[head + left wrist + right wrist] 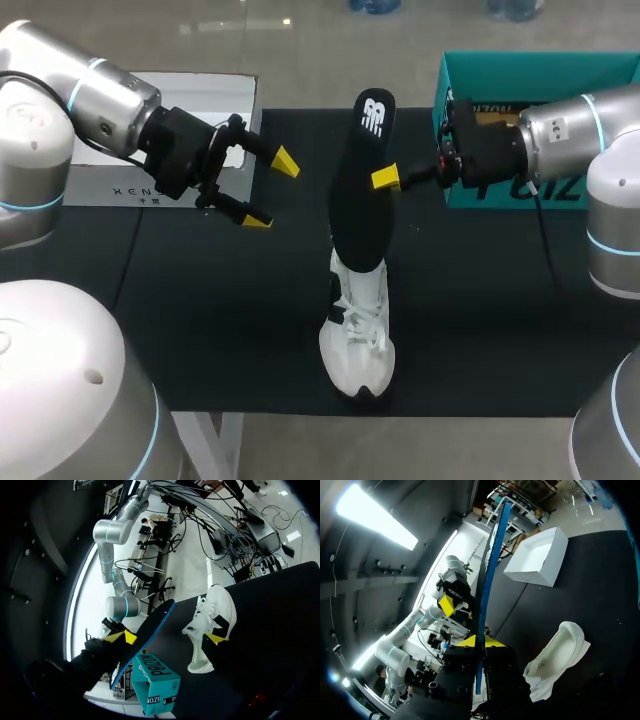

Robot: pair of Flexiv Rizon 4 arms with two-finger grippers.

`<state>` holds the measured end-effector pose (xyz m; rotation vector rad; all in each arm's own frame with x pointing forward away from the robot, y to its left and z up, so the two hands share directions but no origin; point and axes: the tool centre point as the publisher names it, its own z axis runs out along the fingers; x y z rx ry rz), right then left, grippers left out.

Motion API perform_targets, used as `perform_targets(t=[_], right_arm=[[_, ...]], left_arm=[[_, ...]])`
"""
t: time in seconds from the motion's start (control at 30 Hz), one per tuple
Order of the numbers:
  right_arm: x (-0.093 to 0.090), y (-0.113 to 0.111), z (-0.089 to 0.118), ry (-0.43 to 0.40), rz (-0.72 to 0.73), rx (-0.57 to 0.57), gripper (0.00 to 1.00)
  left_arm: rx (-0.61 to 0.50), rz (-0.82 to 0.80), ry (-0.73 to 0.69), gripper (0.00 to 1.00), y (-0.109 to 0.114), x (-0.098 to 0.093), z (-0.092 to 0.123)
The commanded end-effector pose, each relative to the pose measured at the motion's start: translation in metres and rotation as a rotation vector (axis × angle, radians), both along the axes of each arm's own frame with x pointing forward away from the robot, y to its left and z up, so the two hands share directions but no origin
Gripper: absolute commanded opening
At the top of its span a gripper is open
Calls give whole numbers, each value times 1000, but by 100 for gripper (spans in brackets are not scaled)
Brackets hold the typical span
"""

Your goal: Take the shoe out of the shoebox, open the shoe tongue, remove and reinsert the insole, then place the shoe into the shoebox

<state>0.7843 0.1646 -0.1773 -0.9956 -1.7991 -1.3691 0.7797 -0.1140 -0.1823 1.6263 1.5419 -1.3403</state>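
Note:
A white shoe [357, 345] lies on the black mat [200, 320] near the table's front edge, toe toward the front, and shows in both wrist views [212, 615] [560, 652]. The black insole [362, 190] hangs above the shoe, its lower end at the shoe's opening. My right gripper [388, 178] is shut on the insole's edge, and in the right wrist view the insole [487, 575] stands edge-on between its yellow tips. My left gripper [268, 190] is wide open to the insole's left, apart from it, with nothing in it. The teal shoebox [540, 70] stands at the back right.
A white box lid [190, 100] lies at the back left, behind my left arm, also seen in the right wrist view [537, 557]. The teal shoebox [155, 680] stands beyond the insole in the left wrist view. The mat reaches the table's front edge.

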Motion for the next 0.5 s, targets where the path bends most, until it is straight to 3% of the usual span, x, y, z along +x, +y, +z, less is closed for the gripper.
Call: perform_targets(t=[0.03,0.3,0.5], right_arm=[[-1,0,0,0,-2,-2,0],[-1,0,0,0,-2,-2,0],[-1,0,0,0,-2,-2,0]], left_arm=[[94,81,58,100,19,8,2],[325,317,163,100,68,1,5],[457,401,264,100,81,-17,-3]])
